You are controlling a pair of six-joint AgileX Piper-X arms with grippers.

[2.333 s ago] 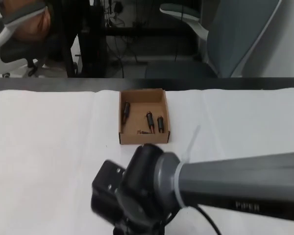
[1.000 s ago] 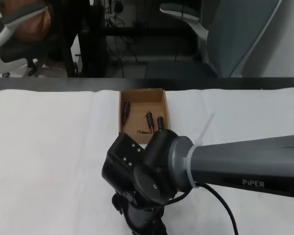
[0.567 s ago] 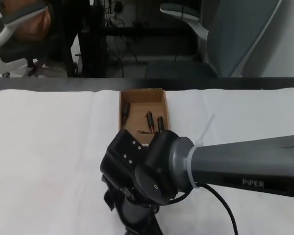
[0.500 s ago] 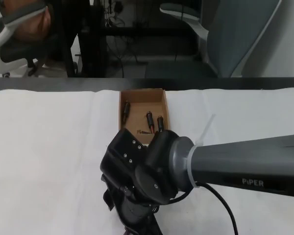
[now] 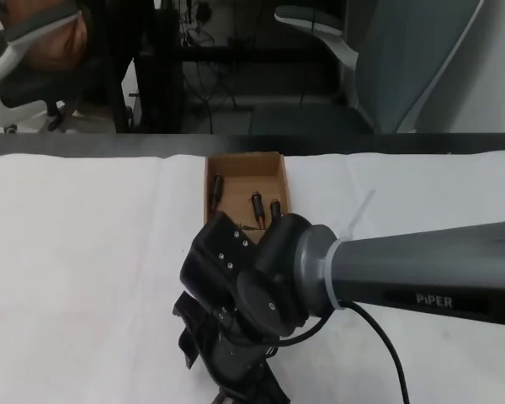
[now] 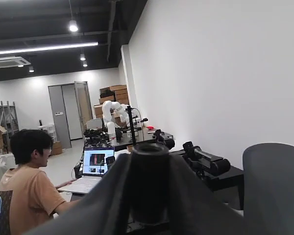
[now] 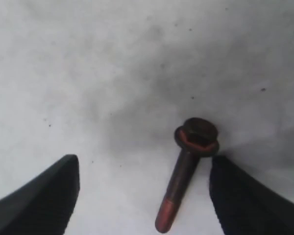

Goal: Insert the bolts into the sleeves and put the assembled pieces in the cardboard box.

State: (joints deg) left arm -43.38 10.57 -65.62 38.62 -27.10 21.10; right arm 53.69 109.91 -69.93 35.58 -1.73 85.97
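Rust-brown bolt (image 7: 188,166) lies on the white cloth (image 7: 88,73) between the right gripper's (image 7: 144,196) spread fingers; small, rigid and apt to roll, it looks best pinched mid-shank, while the left gripper (image 6: 149,164) clamps a sleeve (image 6: 149,188)

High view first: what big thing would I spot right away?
A big grey arm looms in front, bent down over the white cloth. Behind it sits the cardboard box. Up close, a reddish bolt lies within the open right gripper.
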